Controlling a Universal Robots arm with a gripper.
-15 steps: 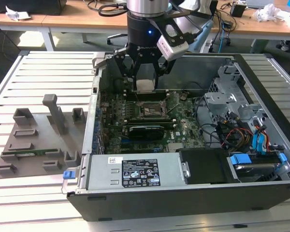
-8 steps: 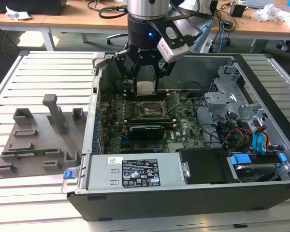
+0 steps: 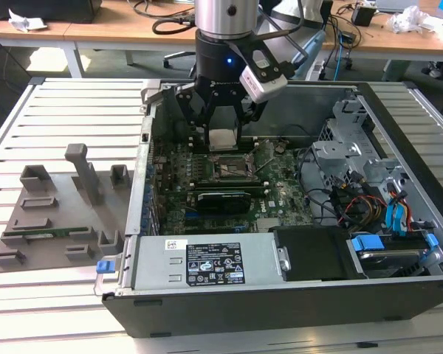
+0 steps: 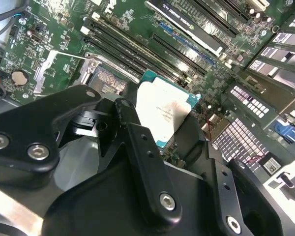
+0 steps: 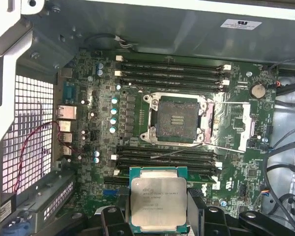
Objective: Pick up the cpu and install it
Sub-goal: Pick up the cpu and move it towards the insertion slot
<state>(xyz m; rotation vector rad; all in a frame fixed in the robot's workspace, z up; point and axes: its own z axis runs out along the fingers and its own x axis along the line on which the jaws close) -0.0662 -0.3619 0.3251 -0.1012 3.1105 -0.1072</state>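
The cpu (image 3: 223, 138) is a flat square chip with a silver top and teal-green rim, and my gripper (image 3: 223, 141) is shut on its edges. It hangs inside the open computer case (image 3: 280, 310), a little above the motherboard (image 3: 280, 188). The dark square socket (image 3: 226, 169) lies just below and slightly nearer the camera in the exterior view. In the first wrist view the cpu (image 5: 158, 199) sits apart from the empty socket (image 5: 176, 119), with memory slots between them. In the second wrist view the black fingers (image 4: 132, 130) flank the cpu (image 4: 164, 105).
The socket's metal load plate (image 5: 231, 125) is swung open beside it. A black expansion card (image 3: 223, 199), the power supply (image 3: 207, 262) and a drive cage with cables (image 3: 362, 169) crowd the case. A grey fixture (image 3: 52, 214) holding a green memory stick (image 3: 40, 234) lies at the exterior view's left.
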